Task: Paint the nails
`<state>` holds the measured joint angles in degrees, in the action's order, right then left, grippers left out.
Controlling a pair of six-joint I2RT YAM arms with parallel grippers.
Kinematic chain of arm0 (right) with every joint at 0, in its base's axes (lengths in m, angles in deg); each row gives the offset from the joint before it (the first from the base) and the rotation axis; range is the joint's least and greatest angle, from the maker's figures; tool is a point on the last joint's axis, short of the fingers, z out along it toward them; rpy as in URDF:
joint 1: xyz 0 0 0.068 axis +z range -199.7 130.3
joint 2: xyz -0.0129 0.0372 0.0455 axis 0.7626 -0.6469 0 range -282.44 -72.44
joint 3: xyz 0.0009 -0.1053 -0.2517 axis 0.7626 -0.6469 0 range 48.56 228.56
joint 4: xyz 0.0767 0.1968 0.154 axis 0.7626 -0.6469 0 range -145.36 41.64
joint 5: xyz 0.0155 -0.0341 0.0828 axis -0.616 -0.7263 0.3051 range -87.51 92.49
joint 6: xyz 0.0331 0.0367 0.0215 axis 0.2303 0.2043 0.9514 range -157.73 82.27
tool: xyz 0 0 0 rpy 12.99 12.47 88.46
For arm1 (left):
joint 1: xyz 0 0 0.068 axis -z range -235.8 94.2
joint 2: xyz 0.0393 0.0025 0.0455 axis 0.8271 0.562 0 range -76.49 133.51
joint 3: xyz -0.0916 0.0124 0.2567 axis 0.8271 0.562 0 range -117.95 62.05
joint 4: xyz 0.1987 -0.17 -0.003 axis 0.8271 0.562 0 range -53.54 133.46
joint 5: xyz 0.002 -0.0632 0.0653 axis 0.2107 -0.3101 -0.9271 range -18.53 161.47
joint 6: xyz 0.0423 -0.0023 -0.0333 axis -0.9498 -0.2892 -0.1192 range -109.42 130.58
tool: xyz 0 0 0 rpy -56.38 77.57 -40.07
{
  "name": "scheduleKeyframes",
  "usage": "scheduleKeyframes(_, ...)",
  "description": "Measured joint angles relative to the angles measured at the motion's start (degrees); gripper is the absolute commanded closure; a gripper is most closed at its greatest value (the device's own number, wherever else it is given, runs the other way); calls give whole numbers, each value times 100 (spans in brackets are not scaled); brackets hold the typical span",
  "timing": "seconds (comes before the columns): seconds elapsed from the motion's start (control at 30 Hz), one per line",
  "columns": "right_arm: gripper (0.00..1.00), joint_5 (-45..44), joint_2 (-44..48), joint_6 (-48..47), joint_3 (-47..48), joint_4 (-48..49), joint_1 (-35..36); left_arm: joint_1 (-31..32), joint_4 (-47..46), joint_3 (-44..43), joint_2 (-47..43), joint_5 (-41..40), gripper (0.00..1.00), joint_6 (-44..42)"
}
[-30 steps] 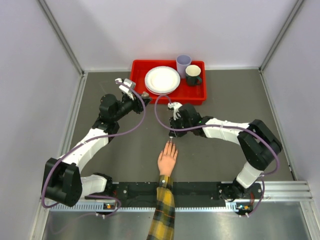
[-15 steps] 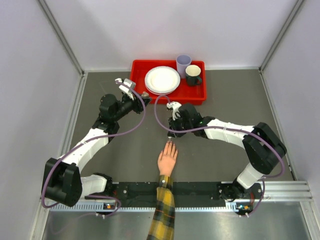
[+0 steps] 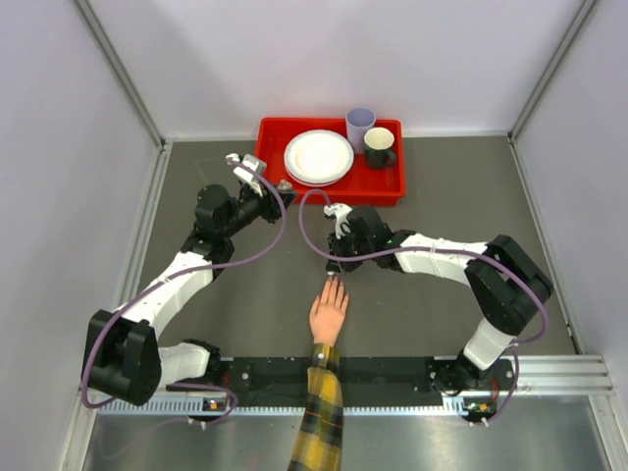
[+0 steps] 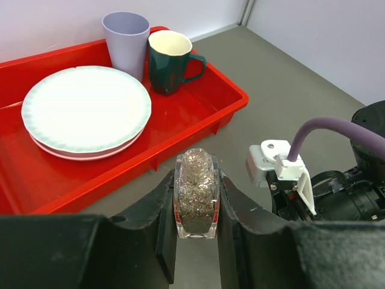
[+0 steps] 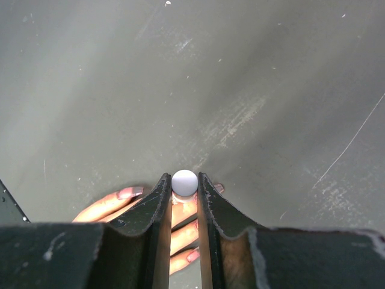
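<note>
A peach hand (image 3: pixel 329 312) in a yellow-and-dark plaid sleeve lies palm down at the near middle of the table. Its nails (image 5: pixel 127 192) look pinkish in the right wrist view. My right gripper (image 3: pixel 336 267) hangs just above the fingertips, shut on a small pale round cap (image 5: pixel 184 182). Whatever sits under the cap is hidden by the fingers (image 5: pixel 157 205). My left gripper (image 4: pixel 196 180) stays near the tray, shut on a small clear bottle (image 4: pixel 195 192) of glittery polish held upright.
A red tray (image 3: pixel 383 186) at the back holds a white plate (image 3: pixel 318 156), a lilac cup (image 3: pixel 360 126) and a dark green mug (image 3: pixel 379 147). Metal rails and grey walls border the table. The right arm's wrist camera (image 4: pixel 277 168) sits close to the bottle.
The right gripper with the cap has edged slightly left above the fingertips. The left arm and the hand have not moved.
</note>
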<state>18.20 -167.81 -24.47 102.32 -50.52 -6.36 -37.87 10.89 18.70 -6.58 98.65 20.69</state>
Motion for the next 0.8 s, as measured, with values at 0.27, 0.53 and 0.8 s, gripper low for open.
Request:
scheduleKeyframes(0.27, 100, -46, -39, 0, 4, 48, 0, 0, 2, 0, -2, 0, 100, 0)
scheduleKeyframes(0.53, 100, -138, -39, -4, 7, 48, -13, 0, 4, 0, -2, 0, 100, 0)
scheduleKeyframes(0.8, 100, -214, -39, -11, 57, 39, -136, 0, 4, 0, -2, 0, 100, 0)
